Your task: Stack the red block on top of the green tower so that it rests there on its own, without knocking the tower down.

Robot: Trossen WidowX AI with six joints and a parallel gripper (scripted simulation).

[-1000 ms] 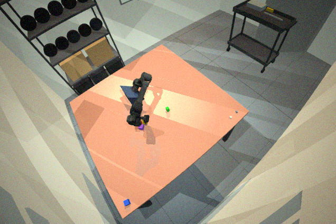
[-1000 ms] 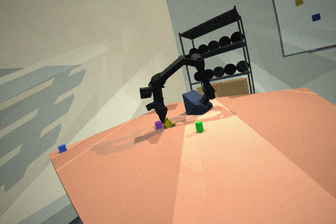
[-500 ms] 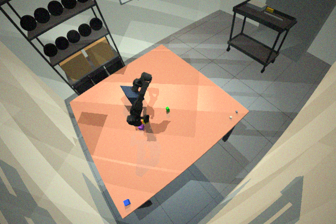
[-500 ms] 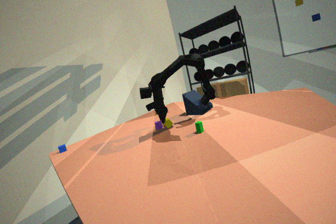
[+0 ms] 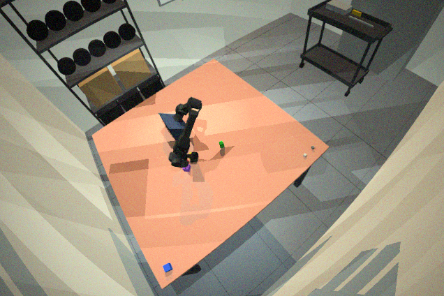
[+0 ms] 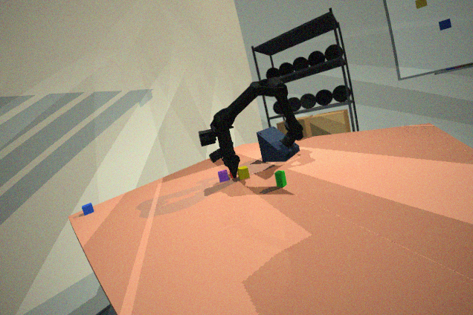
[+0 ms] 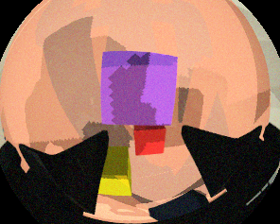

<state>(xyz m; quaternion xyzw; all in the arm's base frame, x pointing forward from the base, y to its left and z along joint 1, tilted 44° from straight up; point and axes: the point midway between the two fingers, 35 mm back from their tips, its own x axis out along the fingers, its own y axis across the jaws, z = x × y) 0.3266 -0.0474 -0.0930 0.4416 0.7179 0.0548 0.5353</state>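
The red block (image 7: 149, 141) lies low between the open fingers of my gripper (image 7: 146, 129) (image 6: 234, 176) in the wrist view, with space on both sides. Only a sliver of the red block (image 6: 233, 175) shows behind the fingertips in the exterior view; in the top view the arm hides it. My fingers point down close to the table. The green tower (image 5: 221, 144) (image 6: 280, 179) stands upright on the table, apart from the gripper, and is out of the wrist view.
A purple block (image 5: 186, 168) (image 6: 223, 175) (image 7: 156, 94) and a yellow block (image 6: 243, 172) (image 7: 115, 185) stand close around the red block. The yellow one is beside one finger. A dark blue wedge (image 5: 172, 125) (image 6: 271, 145) is near the arm's base. A blue block (image 5: 167, 267) (image 6: 88, 209) lies at a far corner.
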